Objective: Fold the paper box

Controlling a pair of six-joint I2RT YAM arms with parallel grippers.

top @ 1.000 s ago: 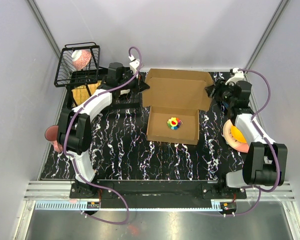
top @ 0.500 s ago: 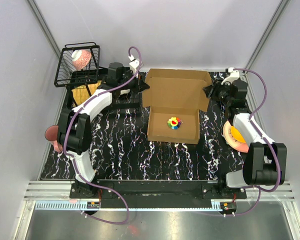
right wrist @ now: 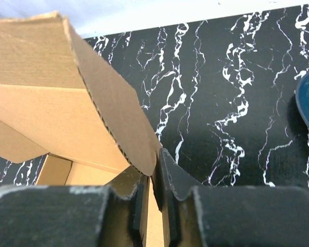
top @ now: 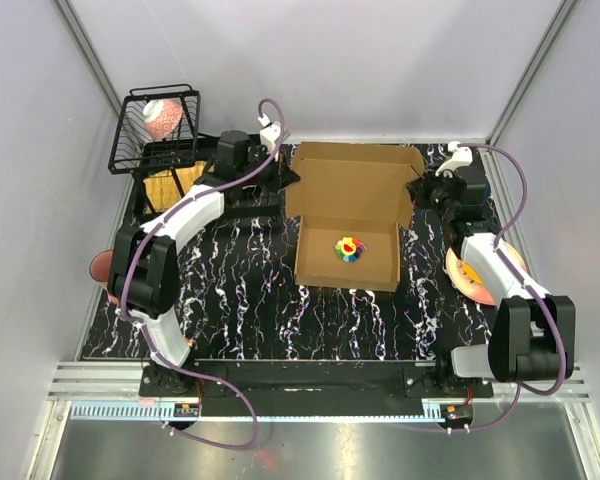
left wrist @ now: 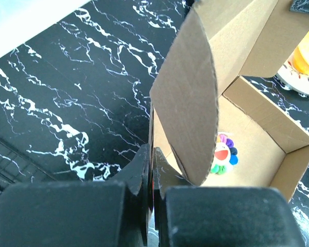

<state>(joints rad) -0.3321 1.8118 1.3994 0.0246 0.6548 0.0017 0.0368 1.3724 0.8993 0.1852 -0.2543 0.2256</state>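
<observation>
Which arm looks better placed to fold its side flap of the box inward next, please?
Left, probably: the left gripper is shut on the box along a flap's edge, while the right gripper catches only the corner of its flap.

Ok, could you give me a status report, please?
Left hand shut on paper box flap. Right hand shut on opposite flap. Lid open; toy inside.

Desk (top: 240, 290): black surface with white marble veining.
Far left corner: black wire basket (top: 130, 130) holding a pink-and-white item (top: 161, 118); a yellow ridged item lies just below it.
Left edge: pink bowl (top: 101, 268).
Middle: multicoloured flower toy (top: 349, 246).
Right side: pale plate (top: 460, 282) carrying an orange item (left wrist: 308, 54).
</observation>
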